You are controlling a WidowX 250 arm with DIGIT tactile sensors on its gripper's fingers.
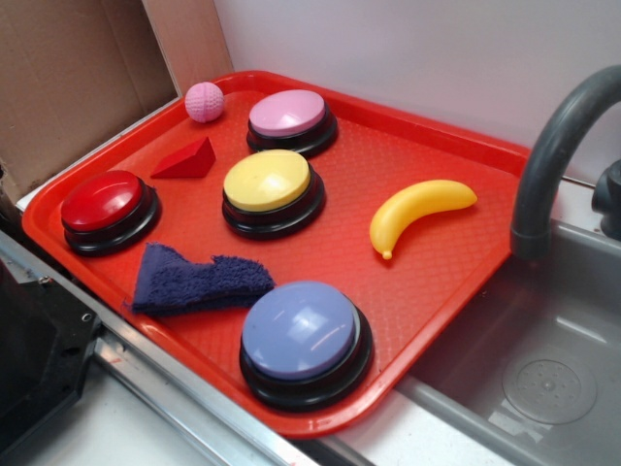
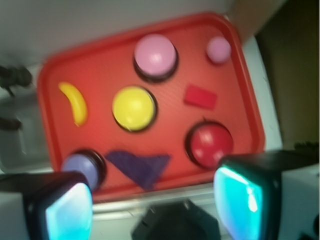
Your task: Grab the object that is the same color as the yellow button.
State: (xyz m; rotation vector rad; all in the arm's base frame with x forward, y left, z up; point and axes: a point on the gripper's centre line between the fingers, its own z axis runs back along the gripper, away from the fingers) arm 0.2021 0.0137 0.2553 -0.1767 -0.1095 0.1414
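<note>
Well above the red tray (image 1: 427, 291), the claw (image 2: 152, 200) hangs wide open and empty; the banana (image 1: 419, 214) lies beside the yellow button (image 1: 269, 183).

yellow banana (image 1: 419, 213) lying right of yellow button (image 1: 270, 184)

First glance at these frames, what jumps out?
The bright red tray fills the scene, carrying four big dome buttons. The yellow button sits mid-tray, and the yellow banana lies alone between it and the sink-side rim. In the wrist view, open fingers frame the tray from above.
</note>
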